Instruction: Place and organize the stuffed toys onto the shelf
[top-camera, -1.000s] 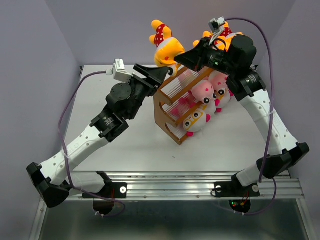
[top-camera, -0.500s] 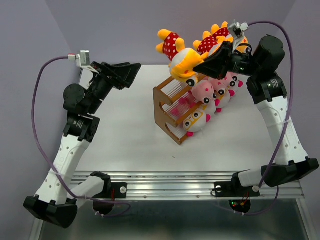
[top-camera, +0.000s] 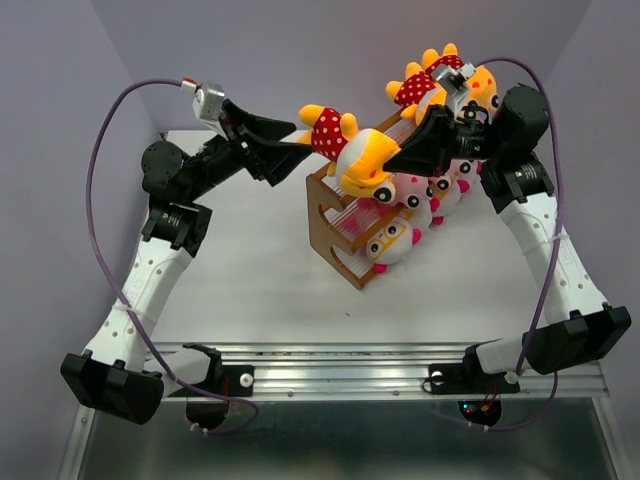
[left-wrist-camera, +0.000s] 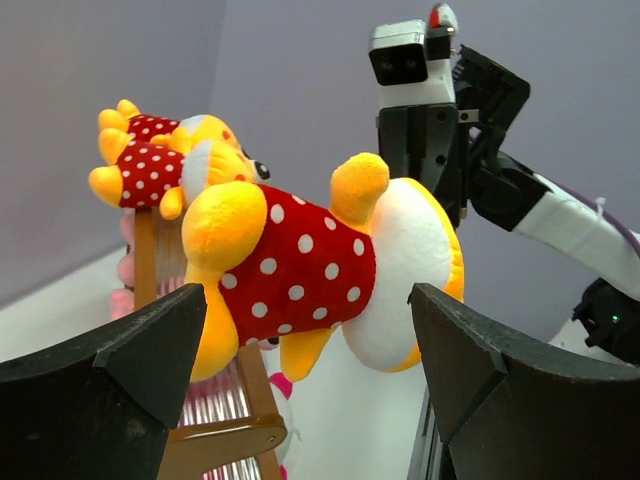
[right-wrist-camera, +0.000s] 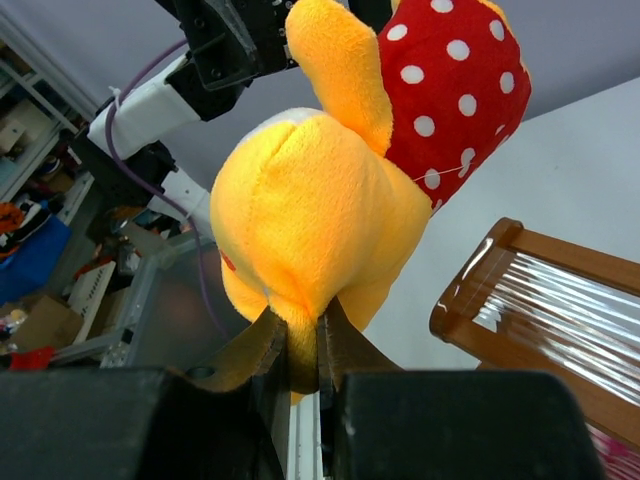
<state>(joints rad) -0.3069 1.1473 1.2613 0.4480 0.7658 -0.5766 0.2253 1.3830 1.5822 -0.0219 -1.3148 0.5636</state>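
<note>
Left gripper (top-camera: 298, 142): jaws spread wide and empty, aimed rightward at the feet end of the polka-dot toy (top-camera: 345, 150) and just short of it; no contact shows in the overhead or left wrist view. The polka-dot toy, yellow-orange in a red spotted dress, hangs in the air above the left end of the shelf (top-camera: 335, 225). Its long axis is roughly level and runs left to right, feet toward the left arm, head toward the right arm. In the left wrist view its body spans the gap between the open fingers (left-wrist-camera: 120, 350), ahead of them rather than within them. The shelf stands slewed on the table (top-camera: 250, 280), with pink toys (top-camera: 408, 185) and a white-faced toy (top-camera: 390, 240) lodged in its tiers and two more polka-dot toys (top-camera: 440, 80) at its far top end. Right gripper (top-camera: 398, 158): jaws nearly closed, pinching a fold of plush at the airborne toy's head, as the right wrist view confirms. Judgement: the right arm alone carries the toy. The left arm is nearer its free end, and a takeover would need those jaws to advance along the toy's axis onto the legs or dress.
</note>
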